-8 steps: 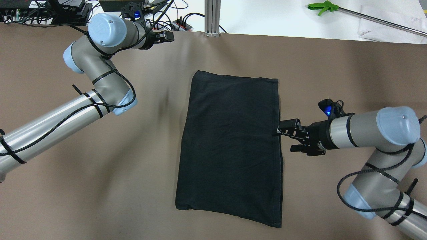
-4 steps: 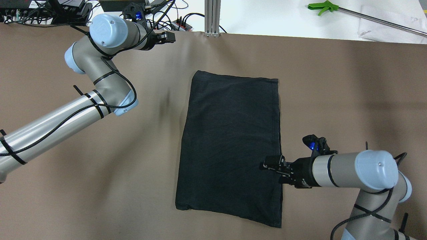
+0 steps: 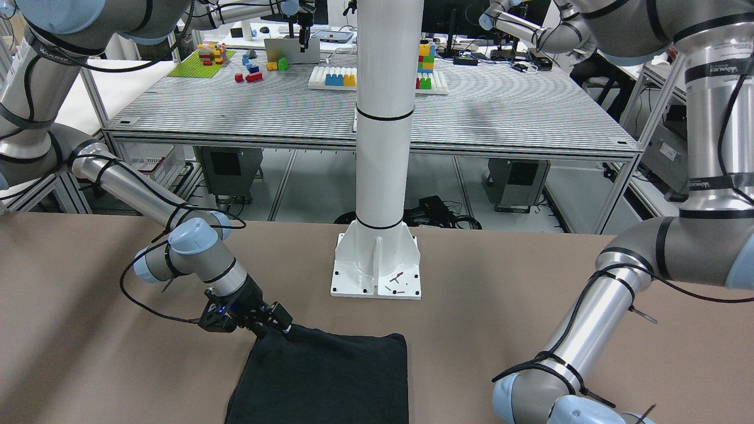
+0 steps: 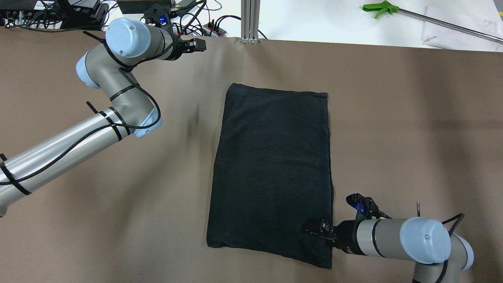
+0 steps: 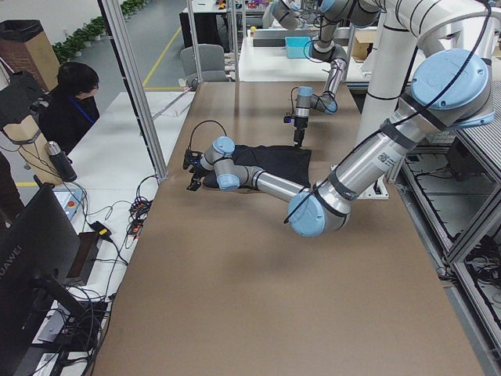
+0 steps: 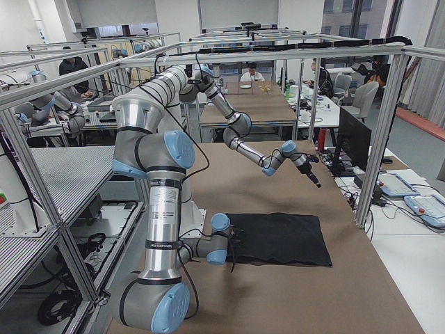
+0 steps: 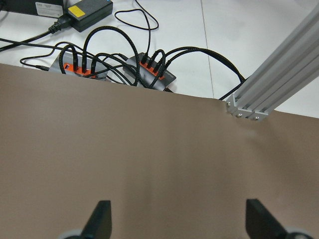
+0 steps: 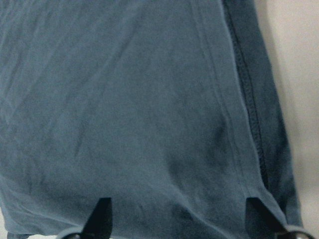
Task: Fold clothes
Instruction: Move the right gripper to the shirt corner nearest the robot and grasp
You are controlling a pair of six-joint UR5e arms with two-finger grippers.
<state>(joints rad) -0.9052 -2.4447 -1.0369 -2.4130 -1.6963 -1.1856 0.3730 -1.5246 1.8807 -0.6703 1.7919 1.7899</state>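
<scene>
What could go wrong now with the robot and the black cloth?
1. The right gripper hangs open over one near corner of the black, roughly rectangular fabric garment. Stacked hem edges show there, so it might pinch only the top layer.
2. The left gripper is open and far off, at the back edge of the brown table. Lifting one corner alone could drag the garment crooked.
</scene>
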